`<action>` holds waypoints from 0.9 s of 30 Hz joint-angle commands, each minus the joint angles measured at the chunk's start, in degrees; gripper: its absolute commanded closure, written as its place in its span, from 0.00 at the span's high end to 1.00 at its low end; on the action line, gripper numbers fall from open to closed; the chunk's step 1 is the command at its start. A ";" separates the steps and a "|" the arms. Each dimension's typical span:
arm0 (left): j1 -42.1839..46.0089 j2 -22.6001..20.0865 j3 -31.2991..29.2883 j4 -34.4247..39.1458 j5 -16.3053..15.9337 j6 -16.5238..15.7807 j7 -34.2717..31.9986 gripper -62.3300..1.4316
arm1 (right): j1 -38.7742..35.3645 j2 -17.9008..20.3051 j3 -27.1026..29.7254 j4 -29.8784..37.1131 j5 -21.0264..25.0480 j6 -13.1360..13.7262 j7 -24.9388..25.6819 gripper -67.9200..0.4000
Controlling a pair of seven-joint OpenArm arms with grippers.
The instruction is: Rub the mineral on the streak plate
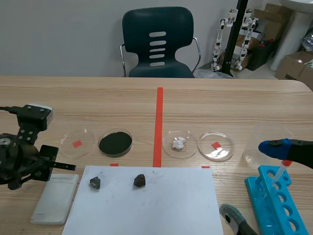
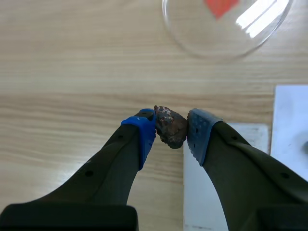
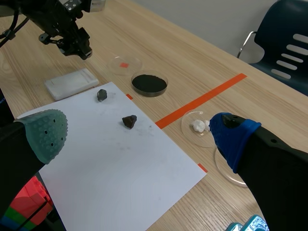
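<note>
My left gripper (image 2: 171, 129) is shut on a brownish, rough mineral (image 2: 170, 127), pinched between its blue pads. The mineral hangs by the far left corner of the white streak plate (image 2: 250, 134). In the scene view the plate (image 1: 55, 198) lies at the front left beside the white paper (image 1: 142, 205), with the left gripper (image 1: 54, 164) over its far end. The right wrist view shows the same plate (image 3: 71, 83) below the left arm. My right gripper (image 3: 139, 137) stands open and holds nothing, at the front right (image 1: 247, 179).
Two dark minerals (image 1: 95, 183) (image 1: 139, 180) lie on the paper. Behind it stand petri dishes: an empty one (image 1: 77, 143), one with black powder (image 1: 115, 143), one with a white lump (image 1: 179, 144), another empty one (image 1: 215, 146). A blue tube rack (image 1: 276, 200) sits under the right arm.
</note>
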 commanded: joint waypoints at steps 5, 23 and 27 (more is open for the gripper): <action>6.73 -1.90 -1.36 6.27 -0.11 -2.67 -12.11 0.22 | 0.09 0.61 0.66 0.39 0.83 0.07 0.85 0.92; 33.20 -1.99 -8.00 24.92 0.94 -31.69 -41.79 0.23 | 0.09 0.61 0.66 0.39 0.83 0.07 0.85 0.92; 37.59 -1.97 -8.33 28.35 1.66 -33.59 -43.98 0.23 | 0.09 0.61 0.66 0.39 0.83 0.07 0.85 0.92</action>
